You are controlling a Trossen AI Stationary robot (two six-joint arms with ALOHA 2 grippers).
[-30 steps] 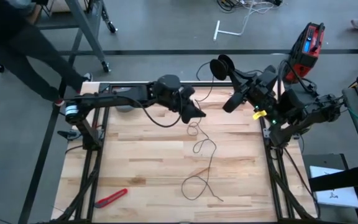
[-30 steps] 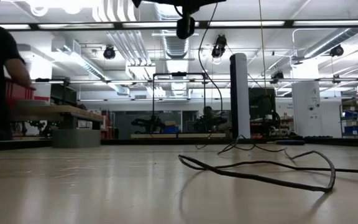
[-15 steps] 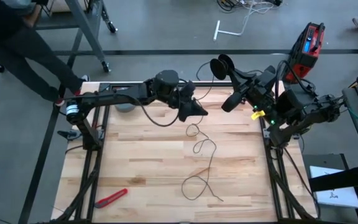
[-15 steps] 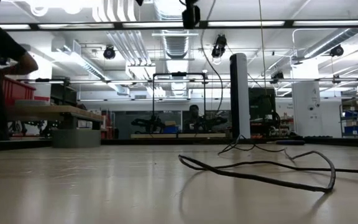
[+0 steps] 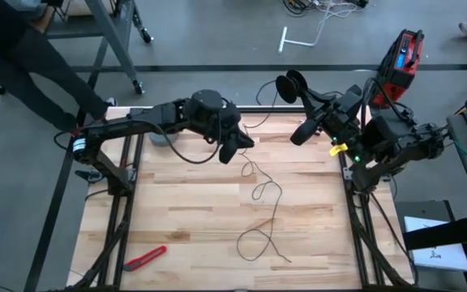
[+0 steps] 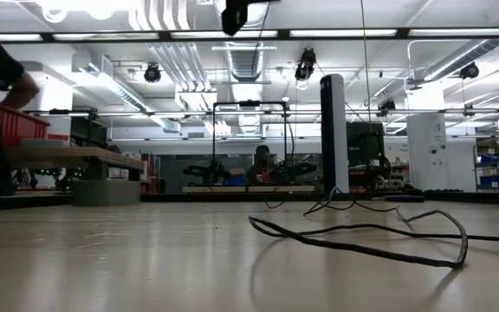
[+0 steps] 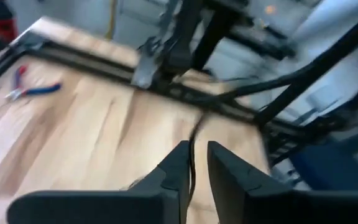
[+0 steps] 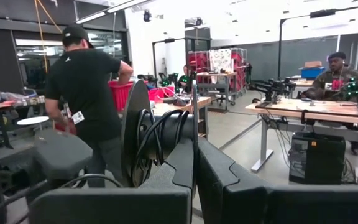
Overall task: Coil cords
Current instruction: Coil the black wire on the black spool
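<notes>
Wood-slat counter (image 5: 185,227), pale, smooth, black frame round it. Left tool (image 5: 232,149) over the far-middle of the counter, fingers (image 7: 174,171) nearly shut w/ the thin black cord (image 5: 262,212) running between them. Right tool (image 5: 296,89) past the far edge, clamped on the round black reel (image 5: 289,84), a flanged spool w/ a few turns on it. Rest of the cord lies in loose loops down the counter toward the near edge; limp, wiry. Risks, as I judge: loops could knot or snag if pulled quick; cord may slip the left grip; slack turns could fall off the reel. Red utility knife at near-left corner, well apart.
</notes>
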